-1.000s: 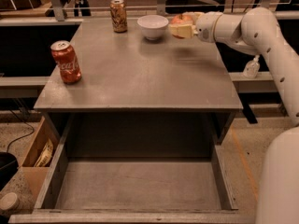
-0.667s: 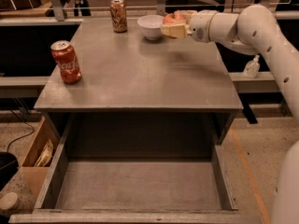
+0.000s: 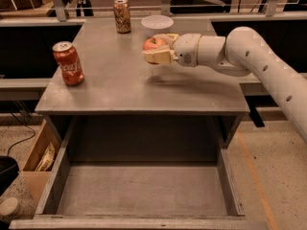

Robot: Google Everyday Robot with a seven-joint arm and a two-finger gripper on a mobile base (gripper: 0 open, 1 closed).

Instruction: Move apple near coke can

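The red coke can with white script stands upright near the left edge of the grey table. My gripper is shut on the red-orange apple and holds it above the table's middle, right of the can and in front of the white bowl. A wide stretch of tabletop lies between the apple and the can. My white arm reaches in from the right.
A tan-and-brown patterned can stands at the back of the table, left of the bowl. An open drawer sticks out below the front edge. A cardboard box sits on the floor at the left.
My gripper has carried the apple from beside the bowl at the back right toward the left and front, out over the middle of the table. The cans and bowl have not moved.
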